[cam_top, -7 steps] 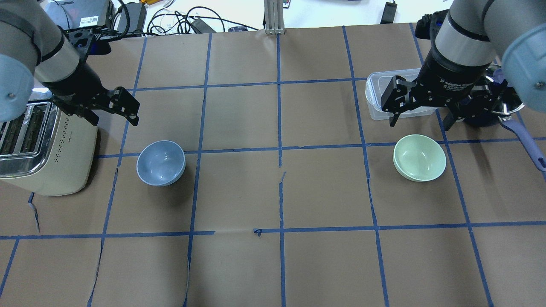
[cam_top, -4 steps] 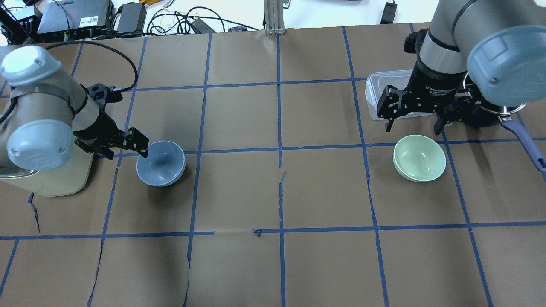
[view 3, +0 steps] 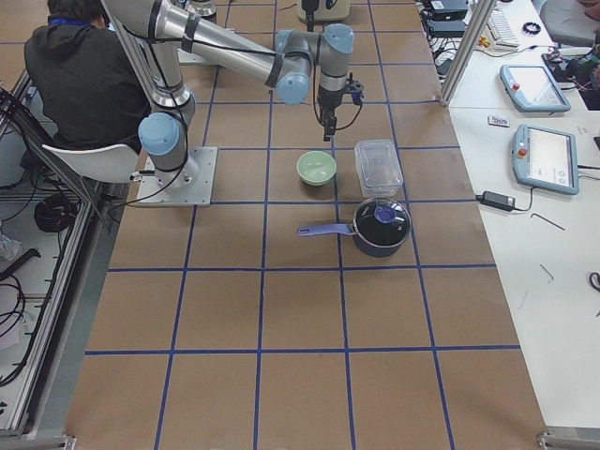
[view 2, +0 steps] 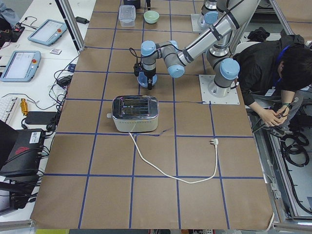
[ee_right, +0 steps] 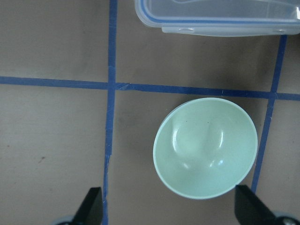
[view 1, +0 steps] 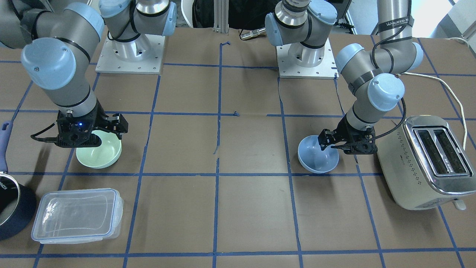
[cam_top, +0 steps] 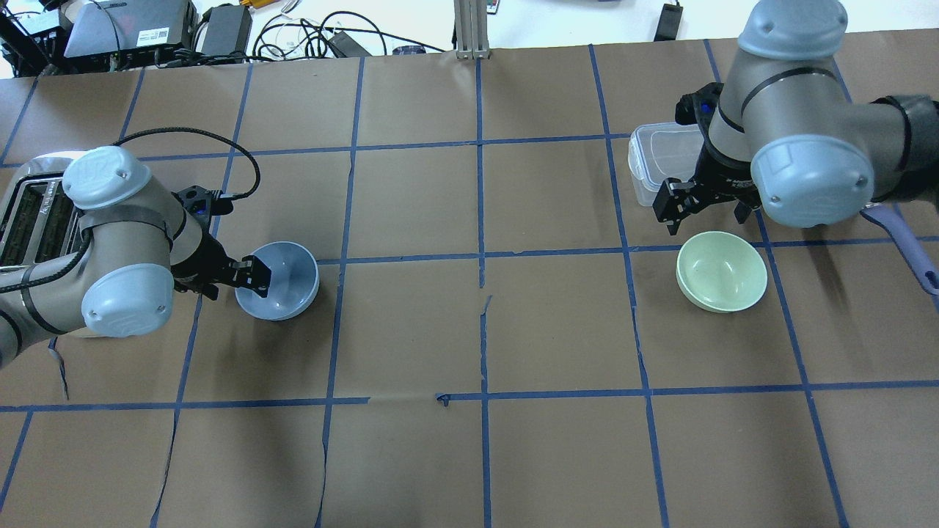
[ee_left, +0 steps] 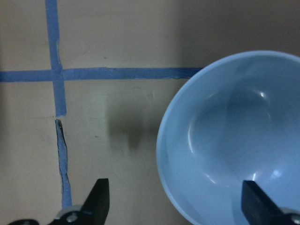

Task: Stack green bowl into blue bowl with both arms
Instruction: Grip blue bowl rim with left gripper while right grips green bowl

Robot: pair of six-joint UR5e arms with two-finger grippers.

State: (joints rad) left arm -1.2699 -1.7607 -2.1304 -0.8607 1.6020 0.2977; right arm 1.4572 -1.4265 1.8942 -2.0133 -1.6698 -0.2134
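Straddling rim of blue bowl, left gripper has jaws apart: one finger above bowl, other outside on left. Blue bowl sits on left side of paper-covered table, just right of toaster. Green bowl sits upright on right side, well apart. Right gripper hovers above its far side, jaws wide apart, empty. Clear lidded container just beyond.

Your green bowl is pale mint, blue bowl periwinkle — both plain; table brown, gridded blue.
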